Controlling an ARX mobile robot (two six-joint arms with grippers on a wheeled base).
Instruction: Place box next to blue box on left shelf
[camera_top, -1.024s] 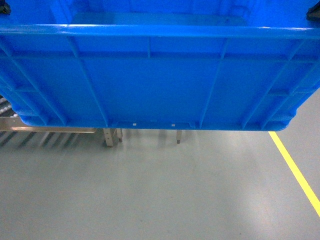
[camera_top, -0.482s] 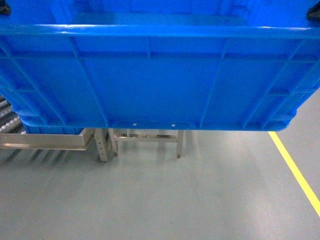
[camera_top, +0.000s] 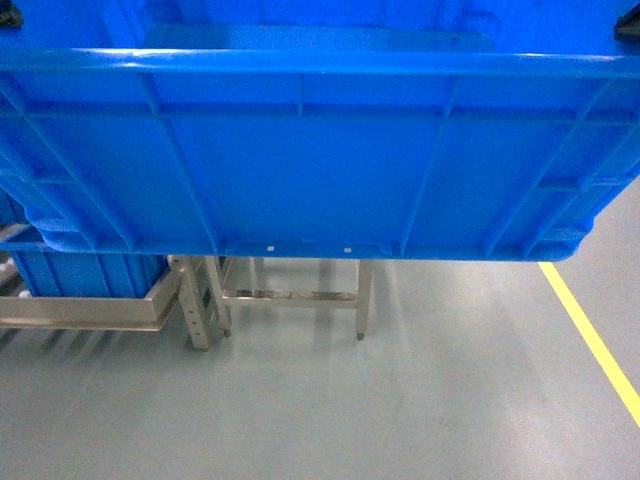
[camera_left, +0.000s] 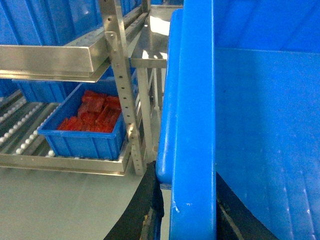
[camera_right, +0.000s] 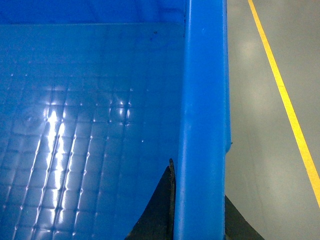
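Note:
The box (camera_top: 320, 150), a big bright-blue ribbed crate, hangs above the floor and fills the upper half of the head view. My left gripper (camera_left: 186, 175) is shut on its left rim (camera_left: 192, 100), one black finger on each side. On the opposite rim (camera_right: 202, 110) my right gripper (camera_right: 200, 187) is shut the same way. The left shelf (camera_left: 65, 162), steel with white rollers, stands to the left of the crate. On it sits a smaller blue box (camera_left: 85, 135) holding red parts, also seen under the crate's left corner (camera_top: 80, 275).
Steel posts and a cross-brace (camera_top: 290, 297) of the rack stand under the crate. An upper rack level (camera_left: 50, 57) carries more blue boxes. A yellow floor line (camera_top: 590, 335) runs along the right on grey floor (camera_top: 320, 410).
The rack's legs and lower frame have slid further down into the head view, and the blue box on the shelf has appeared at left. The crate keeps its place between my grippers.

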